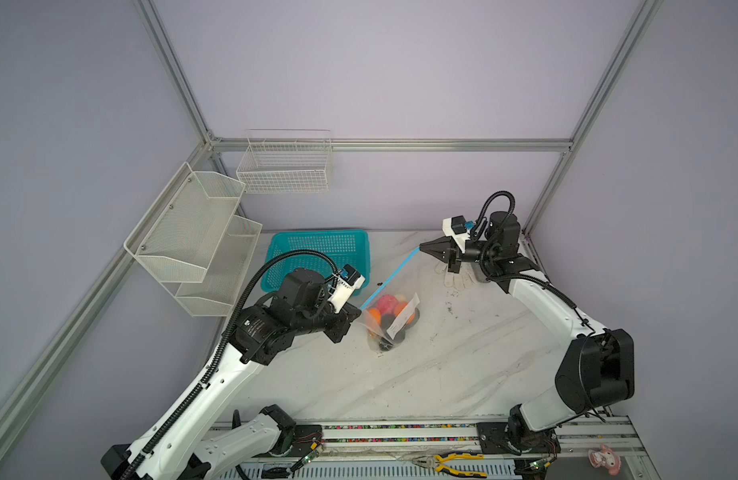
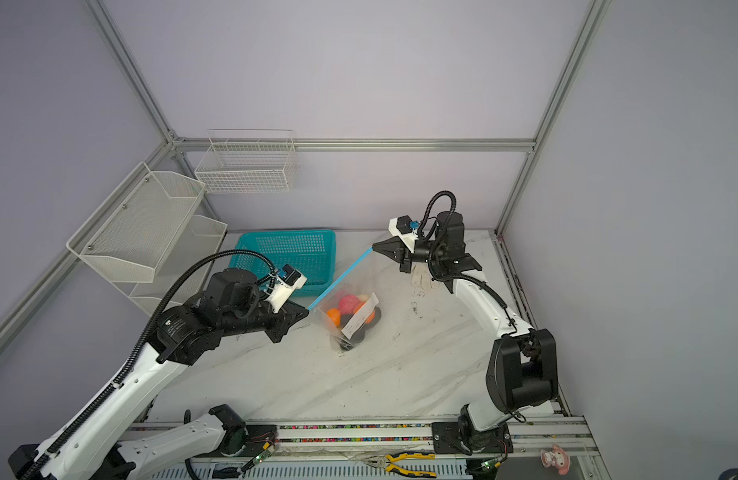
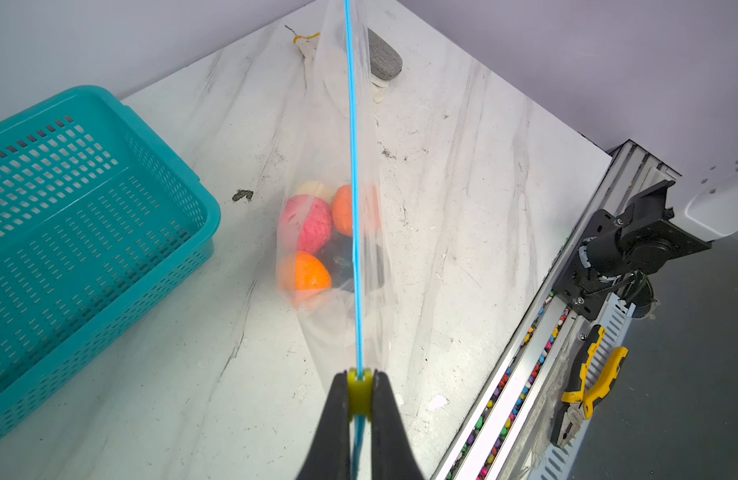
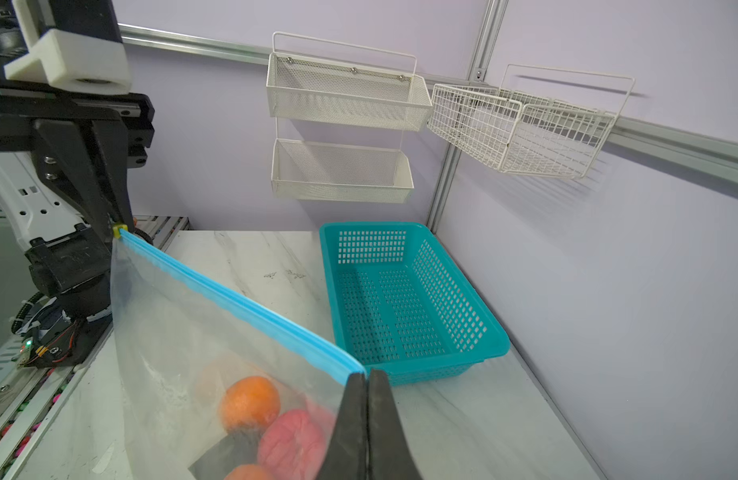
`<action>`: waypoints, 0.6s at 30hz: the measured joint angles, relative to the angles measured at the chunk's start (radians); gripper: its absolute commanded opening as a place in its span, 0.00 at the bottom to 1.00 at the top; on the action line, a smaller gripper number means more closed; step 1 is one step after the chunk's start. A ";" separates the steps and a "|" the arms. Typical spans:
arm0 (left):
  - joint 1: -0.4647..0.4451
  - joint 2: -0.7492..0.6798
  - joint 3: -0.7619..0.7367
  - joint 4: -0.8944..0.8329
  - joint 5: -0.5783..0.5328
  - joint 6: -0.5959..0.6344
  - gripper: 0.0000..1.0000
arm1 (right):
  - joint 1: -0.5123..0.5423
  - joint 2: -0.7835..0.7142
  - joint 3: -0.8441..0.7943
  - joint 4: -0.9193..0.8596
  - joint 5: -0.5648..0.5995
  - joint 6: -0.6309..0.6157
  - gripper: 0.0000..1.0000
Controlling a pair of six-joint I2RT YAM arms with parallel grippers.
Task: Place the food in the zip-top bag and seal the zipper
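The clear zip-top bag [image 1: 394, 328] [image 2: 350, 332] hangs between my two grippers above the marble table [image 1: 463, 365]. The food [image 1: 390, 305] [image 3: 307, 224] [image 4: 249, 403], with orange and pink balls and dark pieces, lies in the bag's bottom. The light-blue zipper [image 1: 390, 279] [image 3: 353, 166] [image 4: 234, 303] is stretched straight, and its two sides lie together. My left gripper [image 1: 357, 309] [image 2: 306, 309] [image 3: 360, 380] is shut on the yellow slider tab [image 3: 360, 395] at one end. My right gripper [image 1: 421, 248] [image 2: 374, 248] [image 4: 366, 374] is shut on the zipper's other end.
An empty teal basket [image 1: 317, 257] [image 4: 400, 291] stands behind the left gripper. White mesh shelves [image 1: 193, 237] and a wire basket [image 1: 284, 166] hang on the walls. White gloves [image 1: 456, 276] lie under the right arm. Yellow pliers [image 1: 454, 463] lie on the front rail.
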 measured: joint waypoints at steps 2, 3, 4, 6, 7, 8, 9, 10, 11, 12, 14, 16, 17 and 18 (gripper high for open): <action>0.000 -0.002 0.000 -0.004 -0.002 0.000 0.00 | 0.000 0.000 0.000 0.000 0.000 0.000 0.00; 0.000 -0.003 0.000 -0.005 -0.002 0.000 0.00 | 0.000 0.000 0.000 0.000 0.001 0.000 0.00; 0.000 -0.003 -0.001 -0.005 -0.002 0.000 0.00 | 0.000 0.000 0.000 0.000 0.001 0.000 0.00; 0.000 -0.005 -0.004 -0.005 -0.003 0.000 0.00 | 0.000 0.000 0.000 0.000 0.003 0.000 0.00; 0.000 -0.006 -0.004 -0.005 -0.004 -0.001 0.00 | 0.000 0.000 0.000 0.000 0.003 0.000 0.00; 0.000 -0.008 -0.005 -0.005 -0.006 -0.001 0.00 | 0.000 0.000 0.000 0.000 0.003 0.000 0.00; 0.000 -0.010 -0.005 -0.005 -0.006 -0.002 0.00 | 0.000 0.000 0.000 0.000 0.003 0.000 0.00; 0.000 -0.011 -0.005 -0.006 -0.007 -0.004 0.00 | 0.000 0.000 0.000 0.000 0.003 0.000 0.00; 0.000 -0.014 -0.005 -0.006 -0.007 -0.006 0.00 | 0.000 0.002 0.000 0.000 0.003 0.000 0.00; 0.000 -0.015 -0.005 -0.006 -0.008 -0.008 0.00 | 0.000 0.004 0.000 -0.001 0.003 0.000 0.00; 0.000 -0.016 -0.005 -0.006 -0.008 -0.009 0.00 | 0.000 0.007 0.000 -0.010 0.003 0.000 0.00; 0.000 -0.015 -0.005 -0.008 -0.006 -0.010 0.00 | 0.000 0.009 0.000 -0.016 0.003 -0.001 0.00; 0.000 -0.015 -0.005 -0.008 -0.005 -0.011 0.04 | 0.000 0.011 0.000 -0.017 0.003 -0.001 0.00; 0.000 -0.014 -0.005 -0.009 -0.004 -0.012 0.12 | 0.000 0.012 0.000 -0.019 0.003 -0.001 0.00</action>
